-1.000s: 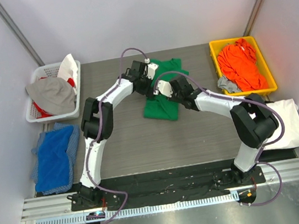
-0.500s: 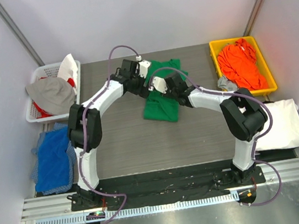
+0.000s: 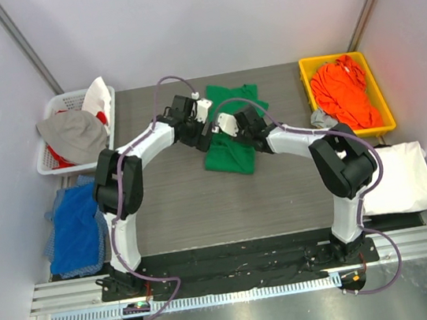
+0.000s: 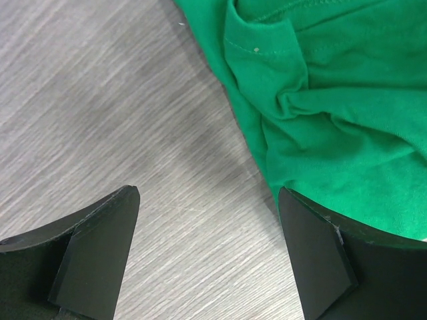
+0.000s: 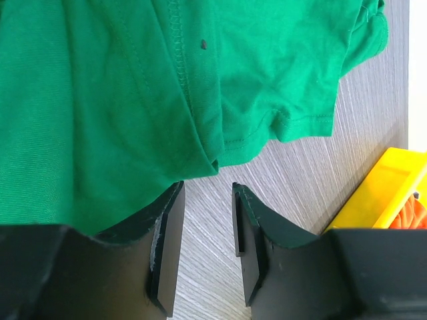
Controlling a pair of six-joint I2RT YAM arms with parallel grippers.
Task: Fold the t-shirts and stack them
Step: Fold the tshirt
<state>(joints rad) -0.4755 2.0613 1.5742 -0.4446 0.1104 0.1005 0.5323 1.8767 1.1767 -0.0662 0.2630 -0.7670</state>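
The bright green t-shirt (image 3: 238, 150) lies crumpled at the table's middle, also seen close up as green t-shirt (image 4: 333, 113) and green t-shirt (image 5: 120, 93). My left gripper (image 3: 202, 130) (image 4: 208, 193) stands open wide at the shirt's left edge. Bare table shows between its fingers, and the right finger (image 4: 320, 253) touches the hem. My right gripper (image 3: 223, 124) (image 5: 207, 185) is open a little, with only table in the gap and cloth draped beside its left finger (image 5: 167, 240). An orange t-shirt (image 3: 343, 94) fills the yellow bin (image 3: 307, 87). The white t-shirt (image 3: 403, 177) lies at the right.
A white basket (image 3: 58, 102) of clothes stands at the back left, with a blue cloth pile (image 3: 79, 223) below it. A grey cloth (image 3: 323, 121) hangs by the yellow bin, whose corner (image 5: 387, 193) shows in the right wrist view.
The left gripper has pulled back from over the shirt to its left edge and opened a bit wider. The right gripper has shifted slightly left and lowered a little.
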